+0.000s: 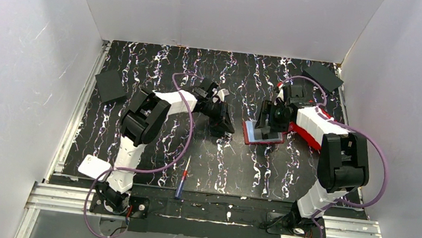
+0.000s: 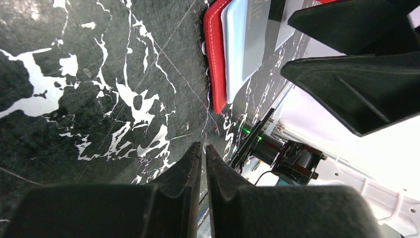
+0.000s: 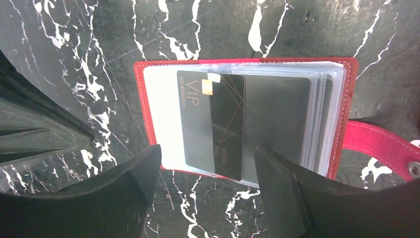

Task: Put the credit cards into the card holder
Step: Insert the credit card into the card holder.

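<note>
The card holder (image 3: 346, 99) lies open on the marble table, a red case with clear sleeves and a red strap (image 3: 376, 144). A dark credit card (image 3: 210, 121) marked VIP lies on its left page, lower edge reaching the holder's rim; whether it sits inside a sleeve I cannot tell. My right gripper (image 3: 208, 151) hovers open just above the holder (image 1: 253, 137), one finger on each side of the card, touching nothing. My left gripper (image 2: 203, 147) is shut with nothing in it, low over the table left of the holder (image 2: 214, 54). In the top view it (image 1: 223, 120) sits beside the right gripper (image 1: 268, 126).
A red bin (image 1: 310, 136) stands behind the right arm. Black flat squares lie at the far left (image 1: 109, 85) and far right corner (image 1: 323, 77). A white flat card-like piece (image 1: 93, 167) and a blue-and-red pen-like tool (image 1: 182, 179) lie near the front edge.
</note>
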Controlling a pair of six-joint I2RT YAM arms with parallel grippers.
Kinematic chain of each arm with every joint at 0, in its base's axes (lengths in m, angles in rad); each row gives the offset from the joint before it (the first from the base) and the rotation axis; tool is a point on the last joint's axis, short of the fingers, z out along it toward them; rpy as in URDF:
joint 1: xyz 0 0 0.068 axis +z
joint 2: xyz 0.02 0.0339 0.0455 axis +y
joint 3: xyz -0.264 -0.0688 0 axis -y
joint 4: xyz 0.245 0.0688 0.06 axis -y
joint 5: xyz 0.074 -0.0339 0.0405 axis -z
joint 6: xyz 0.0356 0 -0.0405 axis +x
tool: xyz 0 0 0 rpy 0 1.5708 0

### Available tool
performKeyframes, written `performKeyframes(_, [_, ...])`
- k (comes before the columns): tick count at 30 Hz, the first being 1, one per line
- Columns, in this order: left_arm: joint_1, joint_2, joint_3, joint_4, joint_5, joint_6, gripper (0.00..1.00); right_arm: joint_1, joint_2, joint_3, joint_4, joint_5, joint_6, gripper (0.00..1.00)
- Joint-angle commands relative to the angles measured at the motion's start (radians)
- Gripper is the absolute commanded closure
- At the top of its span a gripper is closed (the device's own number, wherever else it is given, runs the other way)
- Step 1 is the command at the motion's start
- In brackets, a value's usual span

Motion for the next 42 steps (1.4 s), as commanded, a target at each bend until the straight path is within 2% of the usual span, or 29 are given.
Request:
performKeyframes(1, [-0.001,-0.055,-0.007,0.011,0.023,-0.008,0.93,0.001,-0.004,-0.032,0.06,-0.011,0.005,0.23])
performKeyframes(5, [-0.001,-0.056,-0.013,0.008,0.025,-0.006,0.93,0.002,0.011,-0.076,0.134,-0.102,0.061,0.26])
performKeyframes(10, [0.008,-0.082,-0.031,-0.014,0.0,0.015,0.93,0.017,0.023,-0.166,0.337,-0.236,0.239,0.3])
performKeyframes(15, [0.064,-0.125,-0.062,-0.065,-0.014,0.07,0.93,0.053,0.034,-0.212,0.54,-0.273,0.421,0.32])
performKeyframes(20, [0.105,-0.148,-0.069,-0.114,-0.016,0.114,0.93,0.099,0.051,-0.202,0.64,-0.274,0.51,0.32])
performKeyframes(25, [0.117,-0.161,-0.063,-0.146,-0.033,0.14,0.92,0.135,0.051,-0.167,0.61,-0.246,0.512,0.3])
performKeyframes(33, [0.08,-0.128,-0.007,-0.096,0.001,0.083,0.79,0.138,-0.035,-0.043,0.171,-0.006,0.19,0.21])
performKeyframes(34, [0.062,-0.115,0.002,-0.073,0.005,0.059,0.78,0.128,-0.036,-0.042,0.162,-0.016,0.166,0.23])
performKeyframes(36, [0.039,-0.091,-0.002,0.016,-0.005,-0.015,0.78,0.108,0.011,-0.035,0.203,-0.162,0.161,0.44])
performKeyframes(38, [0.031,-0.066,0.004,0.041,-0.018,-0.052,0.83,0.11,0.033,-0.051,0.289,-0.211,0.196,0.61])
performKeyframes(40, [0.029,-0.053,0.013,0.045,-0.016,-0.059,0.83,0.11,0.052,-0.051,0.297,-0.217,0.201,0.7])
performKeyframes(42, [0.027,-0.035,0.031,0.047,-0.014,-0.063,0.83,0.111,0.08,-0.055,0.316,-0.224,0.207,0.71])
